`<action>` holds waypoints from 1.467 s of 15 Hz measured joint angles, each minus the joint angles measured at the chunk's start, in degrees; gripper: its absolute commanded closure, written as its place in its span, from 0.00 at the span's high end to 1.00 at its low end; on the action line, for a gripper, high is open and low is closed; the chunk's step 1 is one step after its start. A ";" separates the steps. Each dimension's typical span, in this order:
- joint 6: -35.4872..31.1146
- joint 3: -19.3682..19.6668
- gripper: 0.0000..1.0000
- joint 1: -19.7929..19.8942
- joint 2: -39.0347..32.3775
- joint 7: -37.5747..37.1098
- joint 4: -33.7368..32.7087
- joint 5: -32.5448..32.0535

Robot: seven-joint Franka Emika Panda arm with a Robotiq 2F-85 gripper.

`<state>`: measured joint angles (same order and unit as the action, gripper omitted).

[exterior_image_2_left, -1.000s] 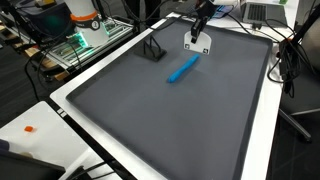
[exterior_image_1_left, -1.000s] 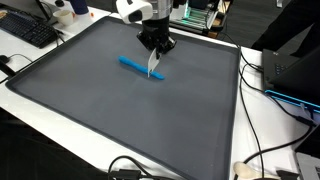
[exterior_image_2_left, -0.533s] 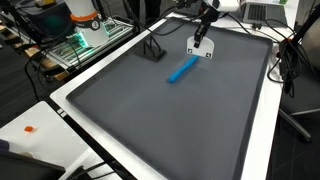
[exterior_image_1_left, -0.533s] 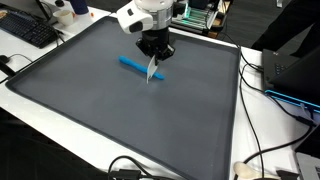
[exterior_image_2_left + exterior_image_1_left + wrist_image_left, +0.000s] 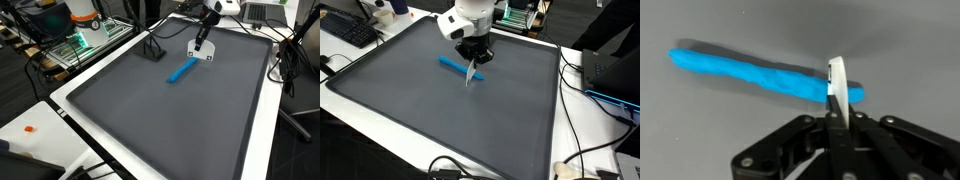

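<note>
In an exterior view, the claw (image 5: 473, 57) hangs over a big gray mat (image 5: 410, 110) and is closed tight on a white flat piece (image 5: 471, 74). The piece points down from the claw. A blue stick (image 5: 452, 65) lies flat on the mat just beside it. A keyboard (image 5: 350, 30) sits off the mat, near a far corner. In an exterior view from another spot, the claw (image 5: 204, 33) holds the white flat piece (image 5: 201, 50) near the far end of the mat (image 5: 150, 120). The blue stick (image 5: 183, 69) lies near it, and a black stand (image 5: 152, 50) sits on the mat further off. It is hard to tell if the piece's low end touches the mat. In the wrist view, the claw (image 5: 837, 128) pinches the white flat piece (image 5: 837, 88), seen from its thin edge. The blue stick (image 5: 750, 72) lies across, behind the piece.
</note>
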<state>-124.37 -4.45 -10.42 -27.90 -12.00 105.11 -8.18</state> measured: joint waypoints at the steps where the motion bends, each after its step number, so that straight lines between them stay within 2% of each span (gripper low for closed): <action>1: -0.07 0.09 0.01 -0.10 -0.18 0.00 -0.11 0.00; 22: 1.05 0.54 0.01 -0.51 -1.46 -0.01 -0.14 0.16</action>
<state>-123.32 -3.91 -10.93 -29.35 -12.01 104.96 -8.02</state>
